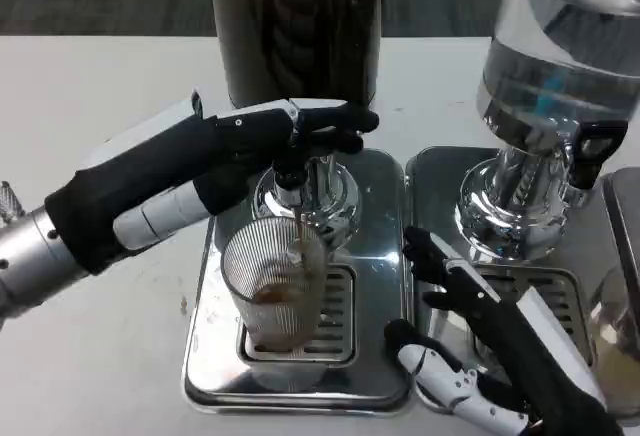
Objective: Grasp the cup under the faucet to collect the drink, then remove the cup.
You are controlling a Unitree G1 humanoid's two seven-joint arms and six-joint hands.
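Ribbed clear glass cup (277, 291) stood upright just left of your spread, empty right hand (480, 341); left hand (255, 141) pressed the black tap lever (295, 146).

Left hand (240, 151) on the faucet (292, 161) above a ribbed cup (275, 291), right hand (480, 356) open beside it.

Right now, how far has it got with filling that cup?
Done: the ribbed cup stands on the drip tray under the faucet. In hand: the left robot hand is at the tap, and brown drink is pooling in the cup. Left: the open right robot hand takes it away.
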